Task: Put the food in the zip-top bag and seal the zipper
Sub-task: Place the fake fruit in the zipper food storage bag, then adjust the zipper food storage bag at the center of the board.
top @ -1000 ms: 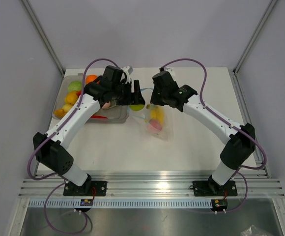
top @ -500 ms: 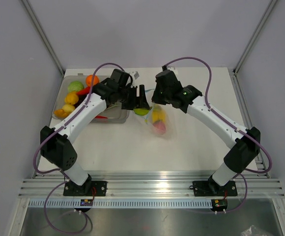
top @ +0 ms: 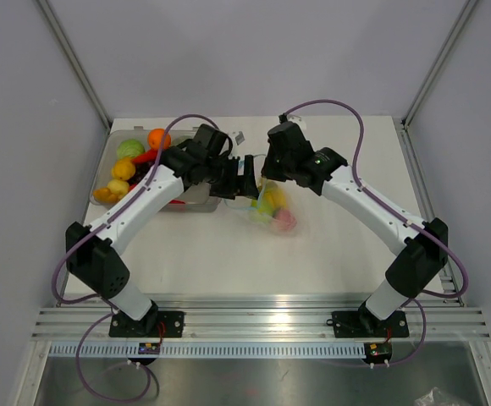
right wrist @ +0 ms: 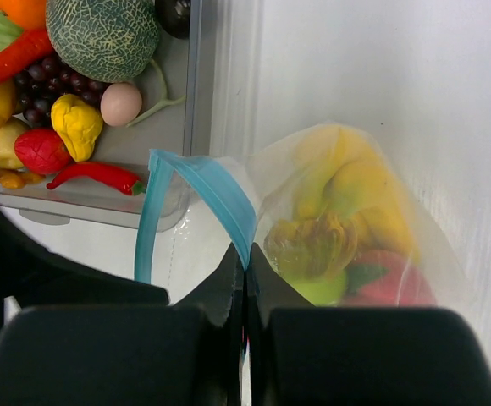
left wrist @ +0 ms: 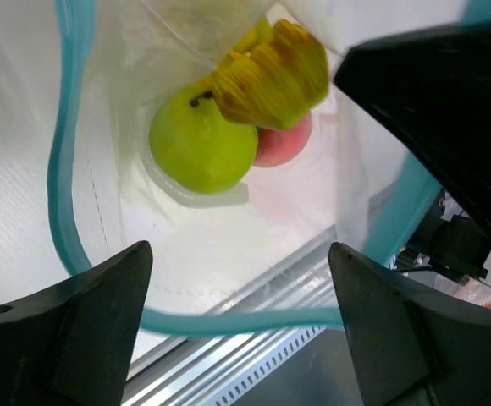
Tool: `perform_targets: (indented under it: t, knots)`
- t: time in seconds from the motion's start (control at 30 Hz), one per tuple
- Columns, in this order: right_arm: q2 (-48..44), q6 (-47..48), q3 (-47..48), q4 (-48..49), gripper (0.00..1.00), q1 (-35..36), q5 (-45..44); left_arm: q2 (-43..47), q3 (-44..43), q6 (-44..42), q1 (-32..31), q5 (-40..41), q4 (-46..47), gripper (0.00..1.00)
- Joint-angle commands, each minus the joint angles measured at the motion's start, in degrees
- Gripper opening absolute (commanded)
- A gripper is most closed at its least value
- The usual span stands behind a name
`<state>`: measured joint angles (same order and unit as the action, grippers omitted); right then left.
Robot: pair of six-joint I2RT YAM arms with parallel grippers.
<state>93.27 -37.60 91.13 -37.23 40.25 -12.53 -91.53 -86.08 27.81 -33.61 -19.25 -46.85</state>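
Zip-top bag [left wrist: 228, 245] holds one green fruit [left wrist: 201, 144], one peach [left wrist: 284, 142], one banana bunch [left wrist: 271, 74]

A white worktop [top: 330, 245] fills the middle of the top view, boxed in on three sides by plain pale lilac-grey panels: a back wall [top: 254, 51], a left wall [top: 17, 169] and a right wall [top: 482, 152]. Slim metal posts [top: 72, 59] slant up from the two back corners. Along the near edge runs a ribbed aluminium rail [top: 254, 320], with a white slotted strip [top: 254, 348] just below it and a dull grey metal sheet [top: 254, 381] lower still. The light is soft and even, and the shadows are faint.
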Motion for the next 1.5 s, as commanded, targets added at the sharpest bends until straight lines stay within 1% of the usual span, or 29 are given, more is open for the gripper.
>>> perform_targets:
  t: [0.0, 0.03, 0.07, 0.1, 0.13, 0.23, 0.27, 0.3, 0.33, 0.37, 0.4, 0.43, 0.47, 0.5, 0.53, 0.57, 0.6, 0.67, 0.7, 0.73, 0.8, 0.9, 0.93, 0.97, 1.07, 1.2, 1.27, 1.37, 1.47]
  knots:
    - [-2.6, -0.7, -0.1, 2.4, 0.0, 0.7, -1.0, 5.8, -5.8, -2.1, 0.0, 1.0, -1.7, 0.8]
    - [-2.7, -0.7, -0.2, 2.4, 0.0, 0.7, -1.0, 6.6, -6.3, -2.1, 0.0, 1.9, -2.2, 0.67]
    - [-2.7, -0.8, -0.3, 2.5, 0.0, 0.7, -1.0, 7.1, -6.2, -2.1, 0.0, 3.1, -2.5, 0.61]
    - [-2.7, -0.8, -0.4, 2.6, 0.0, 0.7, -1.0, 7.2, -6.0, -1.9, 0.1, 6.1, -3.0, 0.53]
    - [-2.8, -0.8, -0.5, 2.6, 0.0, 0.7, -0.9, 7.4, -5.6, -1.5, 0.1, 7.7, -3.1, 0.41]
    - [-3.3, -0.8, -0.9, 2.6, 0.0, 0.7, -1.1, 7.8, -2.4, 0.3, 1.1, 11.8, -2.5, 0.36]
    - [-3.5, -0.7, -1.0, 2.5, 0.0, 0.7, -1.3, 7.9, -0.6, 0.5, 1.2, 12.8, -1.8, 0.37]
    - [-3.8, -0.7, -1.2, 2.4, 0.0, 0.7, -1.5, 8.0, 0.3, 1.2, 1.3, 14.7, -1.3, 0.41]
    - [-4.0, -0.6, -1.4, 2.4, 0.0, 0.7, -1.6, 8.0, 1.3, 1.5, 1.3, 15.5, -0.8, 0.53]
    - [-4.2, -0.6, -1.4, 2.3, 0.0, 0.7, -1.7, 7.9, 2.2, 1.9, 1.5, 16.0, 0.2, 0.7]
    - [-4.4, -0.5, -1.5, 2.2, 0.0, 0.7, -2.0, 7.3, 3.5, 2.1, 1.6, 16.8, 0.5, 0.78]
    - [-4.4, -0.5, -1.4, 2.2, 0.0, 0.7, -2.0, 6.9, 4.1, 2.2, 1.6, 17.2, 0.8, 0.82]
    - [-4.5, -0.5, -1.4, 1.9, 0.0, 0.6, -2.0, 6.5, 4.6, 2.2, 1.7, 17.2, 1.6, 0.82]
    - [-4.5, -0.4, -1.4, 2.0, 0.0, 0.7, -2.0, 6.1, 5.8, 2.2, 1.7, 16.8, 2.2, 0.8]
    - [-4.7, -0.5, -1.5, 1.9, 0.0, 0.7, -2.0, 5.1, 6.3, 2.2, 1.7, 16.3, 2.8, 0.76]
    - [-4.8, -0.4, -1.6, 1.9, 0.0, 0.7, -2.0, 4.7, 6.7, 2.3, 1.7, 15.6, 3.8, 0.67]
    - [-4.9, -0.5, -1.7, 1.9, 0.0, 0.7, -2.1, 4.2, 7.1, 2.4, 1.7, 14.2, 4.4, 0.63]
    - [-5.1, -0.5, -1.7, 1.8, 0.0, 0.7, -2.1, 2.9, 7.2, 2.5, 1.7, 13.1, 4.9, 0.48]
    - [-5.3, -0.5, -1.8, 1.5, 0.0, 0.7, -2.4, 2.5, 6.8, 2.4, 1.7, 12.6, 4.8, 0.26]
    - [-5.4, -0.3, -1.7, 1.1, 0.0, 0.7, -2.5, 2.4, 5.4, 2.3, 1.7, 12.5, 4.3, 0.16]
    - [-6.2, 0.1, -1.7, 0.8, 0.0, 0.7, -3.2, 2.9, 3.3, 1.7, 1.7, 12.5, 3.0, 0.0]
    - [-6.6, 1.1, -0.3, -0.3, 0.0, 0.5, -4.1, 4.7, -1.2, 1.0, 1.8, 11.2, 2.5, 0.0]
    - [-6.5, 1.4, 0.4, -0.8, 0.0, 0.7, -4.2, 4.7, -2.5, 0.9, 1.8, 10.6, 2.3, 0.0]
    - [-6.4, 1.7, 1.7, -1.9, 0.0, 0.6, -4.2, 4.3, -5.7, 0.8, 1.8, 10.0, 1.2, 0.0]
    - [-7.0, 2.5, 2.0, -2.5, 0.0, 0.7, -5.0, 3.2, -9.3, -0.1, 1.8, 7.8, -0.4, 0.0]
    - [-8.1, 2.5, -2.7, -2.5, 0.0, 0.4, -8.2, 0.1, -8.8, -1.5, 2.3, 7.0, -0.9, 0.0]
    - [-8.5, 1.5, -5.6, -4.0, 0.0, -0.6, -8.8, -0.8, -8.1, -2.4, 2.6, 6.9, -1.8, 0.0]
    - [-10.3, 0.7, -8.1, -2.7, 0.0, -0.9, -8.5, -1.0, -5.7, -2.9, 2.9, 7.4, -0.7, 0.0]
    - [-10.2, 1.1, -6.9, -2.8, 0.0, -0.9, -7.8, -1.0, -5.7, -3.3, 3.5, 6.7, -0.3, 0.0]
